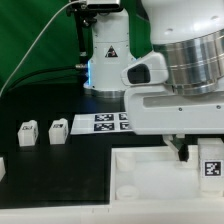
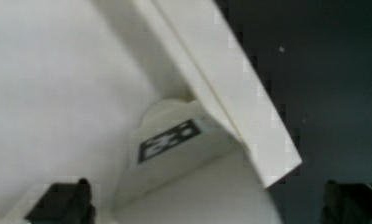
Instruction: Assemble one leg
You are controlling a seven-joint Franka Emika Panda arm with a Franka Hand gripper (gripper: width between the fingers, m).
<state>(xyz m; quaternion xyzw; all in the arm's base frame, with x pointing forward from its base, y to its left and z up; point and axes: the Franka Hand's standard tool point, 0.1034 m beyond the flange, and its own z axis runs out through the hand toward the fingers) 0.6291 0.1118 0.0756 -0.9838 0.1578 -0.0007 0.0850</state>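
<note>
Where the black counter (image 1: 60, 165) reaches nine o'clock in the exterior view, a white block (image 1: 2, 168) is cut by the frame edge, and I cannot tell whether it is a leg. Toward three o'clock from it and a little farther back, two loose legs stand side by side, near each other but apart. These are the first leg (image 1: 27, 133) and the second leg (image 1: 57, 130), each a small white block with a dark tag face. Next comes the marker board (image 1: 102, 123), lying flat at the foot of the robot base (image 1: 105, 50). At six o'clock lies the large white panel (image 1: 140, 175) with its raised rim. The arm (image 1: 185, 70) fills the three o'clock side and hangs over the panel. Beneath it, at about four o'clock, a tagged leg (image 1: 212, 161) stands at the panel. In the wrist view that tagged leg (image 2: 169, 140) sits tucked against the panel's raised rim (image 2: 227, 90). The tool (image 2: 204, 206) is spread wide, its dark fingertips (image 2: 58, 203) far apart and gripping nothing. The leg lies ahead of them, touching neither.
</note>
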